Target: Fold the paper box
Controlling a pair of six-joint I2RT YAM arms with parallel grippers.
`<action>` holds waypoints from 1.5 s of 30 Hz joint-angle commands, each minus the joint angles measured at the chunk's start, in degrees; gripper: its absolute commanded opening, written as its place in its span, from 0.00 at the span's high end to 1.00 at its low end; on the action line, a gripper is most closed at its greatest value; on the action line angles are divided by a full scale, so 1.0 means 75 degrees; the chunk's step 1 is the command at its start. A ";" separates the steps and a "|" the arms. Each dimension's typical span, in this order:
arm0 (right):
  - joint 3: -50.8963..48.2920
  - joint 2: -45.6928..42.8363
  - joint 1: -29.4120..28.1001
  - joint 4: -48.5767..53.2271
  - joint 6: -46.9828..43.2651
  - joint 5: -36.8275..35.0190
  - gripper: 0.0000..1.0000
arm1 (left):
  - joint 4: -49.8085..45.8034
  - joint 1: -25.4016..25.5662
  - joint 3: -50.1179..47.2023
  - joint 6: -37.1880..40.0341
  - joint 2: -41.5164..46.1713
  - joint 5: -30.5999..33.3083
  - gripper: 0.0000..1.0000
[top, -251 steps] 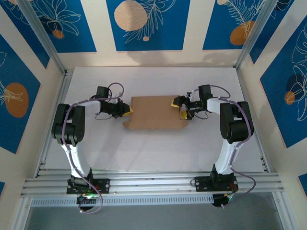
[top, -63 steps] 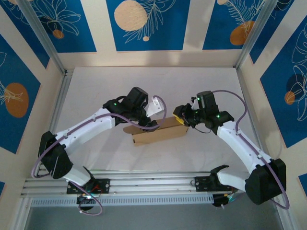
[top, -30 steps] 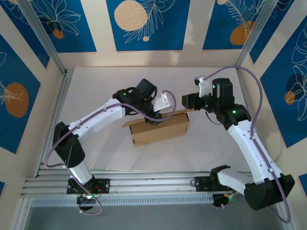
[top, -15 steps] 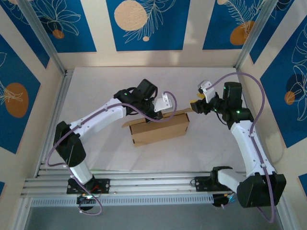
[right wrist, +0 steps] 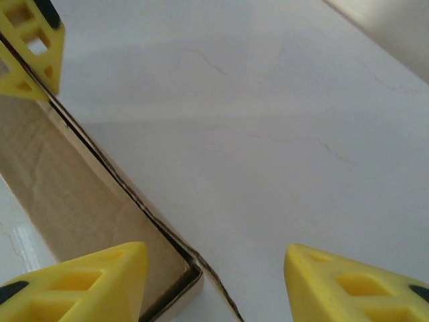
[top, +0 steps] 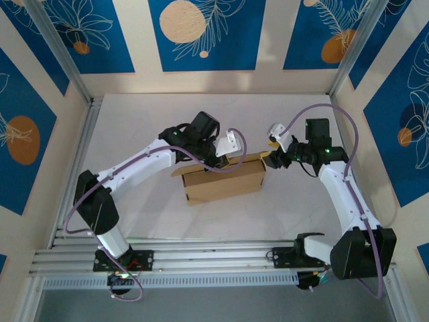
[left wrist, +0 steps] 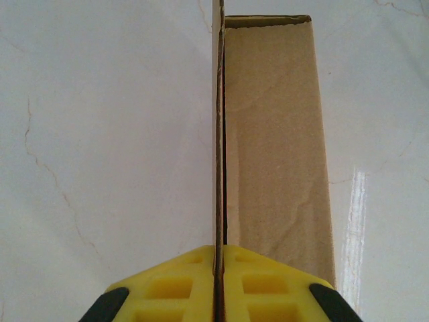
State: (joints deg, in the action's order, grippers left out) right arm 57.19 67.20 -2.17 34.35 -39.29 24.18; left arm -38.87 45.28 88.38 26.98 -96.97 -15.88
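From above, shows the paper box (top: 224, 180) mid-table, a plain brown, shallow, half-raised trough, with the left gripper (top: 216, 163) at its far wall and the right gripper (top: 271, 156) by its right end. On the left wrist, confirms a clenched pinch on one thin upright panel; suggests a light, stiff, easily dented sheet, best taken at wall edges. On the right wrist, finds jaws spread, apparently gripping nothing.

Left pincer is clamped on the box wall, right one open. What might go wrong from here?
1. The left pincer pinches only a thin standing wall of the box; a hard pull may tear or kink it.
2. The right pincer hangs open at the box's end corner; pushing in may shove the box rather than fold it.
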 commanded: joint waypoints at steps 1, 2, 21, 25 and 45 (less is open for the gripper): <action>-0.0195 0.0039 -0.0081 0.0137 -0.0333 -0.0265 0.43 | -0.0008 -0.0001 0.0086 0.0056 0.0003 -0.0080 0.90; -0.0207 0.0084 -0.0102 0.0110 -0.0349 -0.0373 0.43 | -0.0008 0.0001 0.0087 0.0064 0.0013 -0.0053 0.90; 0.0220 -0.0132 -0.0888 0.0729 0.1221 -0.0880 1.00 | 0.0102 0.0023 0.0189 -0.0055 -0.0058 0.0154 0.93; -0.0107 -0.0436 -0.1726 0.0319 0.2214 -0.1857 1.00 | 0.0215 0.0029 0.0210 -0.0163 -0.0100 0.0173 0.92; 0.0572 0.0239 -0.3241 0.0291 1.0089 -0.6578 1.00 | 0.0548 0.0028 0.0044 -0.0861 -0.0066 0.0385 0.83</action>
State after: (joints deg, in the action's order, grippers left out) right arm 59.51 68.66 -24.71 34.81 27.64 -19.46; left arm -35.48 45.28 88.55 22.13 -97.69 -13.02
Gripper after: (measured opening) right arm 0.066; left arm 0.170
